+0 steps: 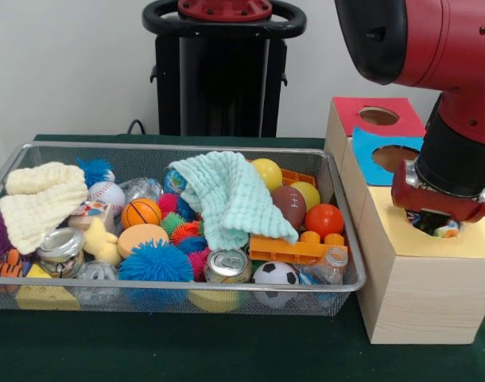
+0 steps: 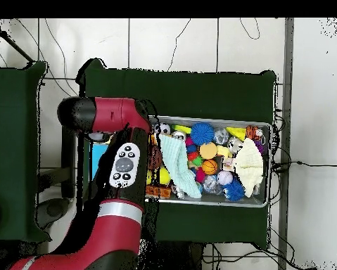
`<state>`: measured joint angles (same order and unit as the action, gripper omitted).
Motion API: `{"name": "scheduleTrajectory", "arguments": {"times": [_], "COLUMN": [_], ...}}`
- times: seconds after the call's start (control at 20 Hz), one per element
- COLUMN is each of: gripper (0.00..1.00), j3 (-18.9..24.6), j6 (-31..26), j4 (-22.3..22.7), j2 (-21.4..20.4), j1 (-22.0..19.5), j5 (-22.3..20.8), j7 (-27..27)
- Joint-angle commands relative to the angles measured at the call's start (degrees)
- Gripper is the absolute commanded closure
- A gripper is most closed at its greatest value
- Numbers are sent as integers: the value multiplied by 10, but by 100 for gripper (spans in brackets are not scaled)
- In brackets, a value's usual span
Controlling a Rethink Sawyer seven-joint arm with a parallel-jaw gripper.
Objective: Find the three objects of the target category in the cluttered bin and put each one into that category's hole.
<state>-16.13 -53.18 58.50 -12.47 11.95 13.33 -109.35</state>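
Observation:
The wire mesh bin stands on the green table, full of toys; it also shows in the overhead view. My gripper reaches down into the round hole in the yellow top of the nearest wooden box. The box hides its tips. A small colourful patterned scrap shows at the hole's edge just by the gripper; I cannot tell whether it is held. No other patterned fabric shows plainly in the bin. In the overhead view the arm covers the boxes.
A mint waffle cloth drapes over the bin's middle and a cream one lies at its left. Balls, cans, spiky toys and an orange plastic piece fill the bin. Blue-topped and red-topped boxes stand behind the yellow one.

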Motion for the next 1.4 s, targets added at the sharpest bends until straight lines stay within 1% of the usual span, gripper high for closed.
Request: {"name": "scheduleTrajectory", "arguments": {"times": [0.05,0.45,0.95,1.1,1.2,1.4], "gripper": [100,100,100,100,100,100], "j3": [59,76,91,89,93,100], "j6": [36,39,27,16,19,14], "j4": [53,39,49,48,61,61], "j2": [66,78,63,56,45,43], "j1": [-19,-31,-39,-39,-40,-46], "j5": [-6,2,9,9,11,12], "j7": [-80,-60,-49,-51,-52,-49]}}
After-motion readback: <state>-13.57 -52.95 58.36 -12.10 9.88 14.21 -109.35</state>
